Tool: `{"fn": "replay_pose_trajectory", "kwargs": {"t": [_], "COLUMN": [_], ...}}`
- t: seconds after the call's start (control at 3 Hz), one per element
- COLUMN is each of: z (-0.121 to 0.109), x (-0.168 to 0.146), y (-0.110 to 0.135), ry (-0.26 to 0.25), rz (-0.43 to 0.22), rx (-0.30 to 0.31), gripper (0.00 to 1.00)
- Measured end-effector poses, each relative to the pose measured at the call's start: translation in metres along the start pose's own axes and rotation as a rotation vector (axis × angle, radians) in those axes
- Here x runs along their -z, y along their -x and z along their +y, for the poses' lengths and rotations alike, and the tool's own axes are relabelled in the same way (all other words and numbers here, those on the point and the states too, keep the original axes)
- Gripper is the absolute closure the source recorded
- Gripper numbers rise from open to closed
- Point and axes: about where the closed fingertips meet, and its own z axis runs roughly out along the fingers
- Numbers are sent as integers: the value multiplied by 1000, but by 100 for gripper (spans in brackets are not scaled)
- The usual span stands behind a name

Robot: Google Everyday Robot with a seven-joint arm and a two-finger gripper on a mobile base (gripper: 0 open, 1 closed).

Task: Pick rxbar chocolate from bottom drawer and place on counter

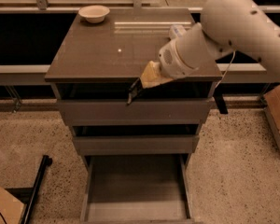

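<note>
**Gripper (133, 91) hanging at front edge of counter (102, 50)**

Seen from above and in front of a grey-brown cabinet. Reaching in from the right: a thick white arm (233, 27), ending in a tan wrist and a narrow dark tip, angled down and to the left. Sits just in front of the counter's edge, over the shut top drawer (135, 111). Impossible to tell whether open, closed or clamped on anything. Cannot make out the rxbar chocolate apart from that dark tip. Below, the bottom drawer (86, 190) pulled well out, plain floor showing. On the counter: a pale bowl (94, 13) at the back left, and a clear bottle (177, 31) mostly hidden behind the arm.
</note>
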Motion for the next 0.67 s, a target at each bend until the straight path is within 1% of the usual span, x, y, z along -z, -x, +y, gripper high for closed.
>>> {"fn": "replay_pose_trajectory", "kwargs": {"t": [0.33,0.67], "z": [10,16], "x": [3,10], "y": [47,93], "ry": [44,65], "rz": [10,-5], "rx": [52,81], "gripper": [100,100]}}
